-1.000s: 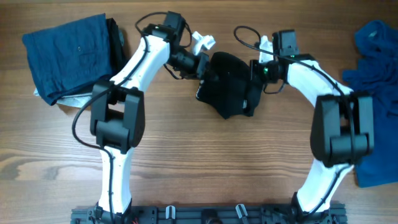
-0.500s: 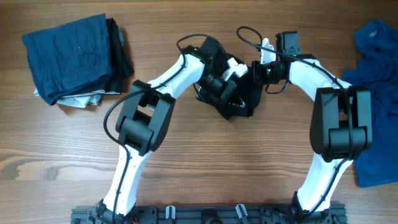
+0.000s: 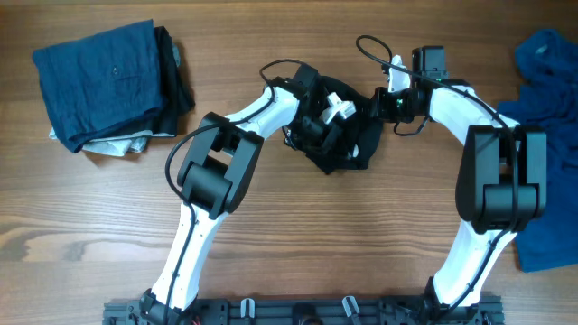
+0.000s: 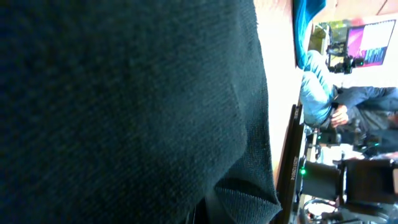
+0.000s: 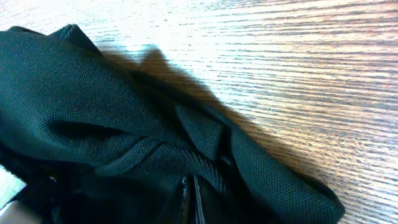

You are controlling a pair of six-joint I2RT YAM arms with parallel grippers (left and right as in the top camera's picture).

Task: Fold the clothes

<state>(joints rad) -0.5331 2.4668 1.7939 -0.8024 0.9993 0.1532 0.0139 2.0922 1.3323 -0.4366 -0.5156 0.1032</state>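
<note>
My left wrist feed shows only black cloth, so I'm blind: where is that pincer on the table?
Observer: The left pincer is shut, right over the bunched black shirt, near the middle of the table, toward the back.
Operator: And the other arm?
Observer: The right pincer is shut on a fold at the shirt's right side.
Operator: Anything folded already?
Observer: A folded blue garment lies at the far left.

Both my arms reach forward and bend inward, elbows out, so the wrists come close together. My left pincer [image 3: 335, 107] is closed and rolled sideways. My right pincer [image 3: 375, 104] points left, pinched tight on the black garment [image 5: 93, 112].
</note>
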